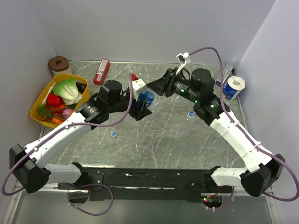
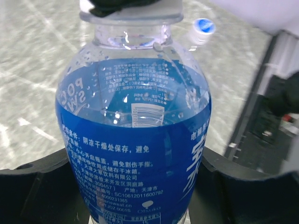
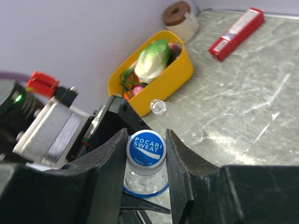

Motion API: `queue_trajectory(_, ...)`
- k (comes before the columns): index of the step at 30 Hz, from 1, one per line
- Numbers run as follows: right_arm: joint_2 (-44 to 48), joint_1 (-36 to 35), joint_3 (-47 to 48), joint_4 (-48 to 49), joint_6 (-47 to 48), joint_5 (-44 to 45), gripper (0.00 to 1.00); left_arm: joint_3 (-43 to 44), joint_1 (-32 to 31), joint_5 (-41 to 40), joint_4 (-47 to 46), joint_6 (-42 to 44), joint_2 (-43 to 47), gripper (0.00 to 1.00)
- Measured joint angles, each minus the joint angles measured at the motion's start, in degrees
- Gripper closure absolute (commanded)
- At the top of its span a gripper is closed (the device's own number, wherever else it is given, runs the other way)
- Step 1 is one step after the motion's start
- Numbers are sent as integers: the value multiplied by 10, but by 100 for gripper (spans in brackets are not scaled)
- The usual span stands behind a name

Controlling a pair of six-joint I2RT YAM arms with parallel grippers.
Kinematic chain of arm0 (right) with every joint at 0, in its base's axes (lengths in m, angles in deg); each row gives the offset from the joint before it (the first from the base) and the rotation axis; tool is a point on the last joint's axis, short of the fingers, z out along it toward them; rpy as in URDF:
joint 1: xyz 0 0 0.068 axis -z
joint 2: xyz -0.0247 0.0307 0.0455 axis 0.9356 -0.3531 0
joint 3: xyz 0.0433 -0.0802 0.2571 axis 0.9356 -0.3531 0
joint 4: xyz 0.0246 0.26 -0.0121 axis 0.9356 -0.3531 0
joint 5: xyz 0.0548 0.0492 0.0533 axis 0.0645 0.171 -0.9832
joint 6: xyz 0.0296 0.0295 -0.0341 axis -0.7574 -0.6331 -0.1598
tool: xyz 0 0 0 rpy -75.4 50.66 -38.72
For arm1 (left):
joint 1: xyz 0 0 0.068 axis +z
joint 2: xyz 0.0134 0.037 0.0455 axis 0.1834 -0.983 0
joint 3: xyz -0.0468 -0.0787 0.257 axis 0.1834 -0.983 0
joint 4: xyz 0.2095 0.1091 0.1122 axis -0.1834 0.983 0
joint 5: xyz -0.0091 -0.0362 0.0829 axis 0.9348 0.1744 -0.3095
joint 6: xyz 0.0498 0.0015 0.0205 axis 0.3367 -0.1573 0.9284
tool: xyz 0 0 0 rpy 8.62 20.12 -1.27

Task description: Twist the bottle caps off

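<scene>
Right pincer (image 3: 145,156) is nearly closed. Its jaws pinch the blue cap (image 3: 146,145) from both sides, dead centre between the fingertips. Directly under it is the bottle (image 2: 135,116) with the blue label, upright as far as the overhead view shows. Left pincer (image 2: 140,200) clamps the bottle body low down, a finger against each flank. So we hold with one and twist with the other.

We judge this cap is not yet off: it sits square on the neck, with no gap we can see.

Just beyond the right pincer there's a clear open bottle mouth (image 3: 158,106) — the rest of it is hidden.

Further out on the table (image 1: 158,142), a loose cap (image 1: 114,134) lies on the near side of the left pincer, and a second loose cap (image 1: 191,113) lies beside the right arm.

Our read: two caps done, this one left. The third bottle — we cannot place it.
</scene>
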Motion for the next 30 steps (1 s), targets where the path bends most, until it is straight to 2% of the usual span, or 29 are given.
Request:
queue_trajectory(4, 15, 0, -12, 26, 17, -36, 100, -6, 15, 70, -6, -6, 15, 60)
queue_trajectory(13, 43, 2, -40, 122, 67, -181, 100, -13, 70, 311, -20, -8, 39, 60)
queue_trajectory(21, 45, 5, -45, 185, 93, -321, 90, -12, 92, 493, -19, -26, 39, 60)
queue_trajectory(24, 46, 5, -47, 198, 97, -347, 84, -10, 93, 526, -15, -34, 37, 60)
queue_trajectory(25, 47, 6, -48, 200, 97, -352, 77, -7, 93, 530, -10, -33, 36, 60)
queue_trajectory(27, 48, 9, -48, 200, 98, -358, 69, 3, 93, 536, 7, -30, 33, 60)
queue_trajectory(28, 49, 12, -48, 200, 99, -361, 57, 5, 93, 536, 11, -29, 32, 60)
queue_trajectory(30, 51, 14, -48, 200, 102, -365, 44, 5, 93, 539, 6, -36, 33, 59)
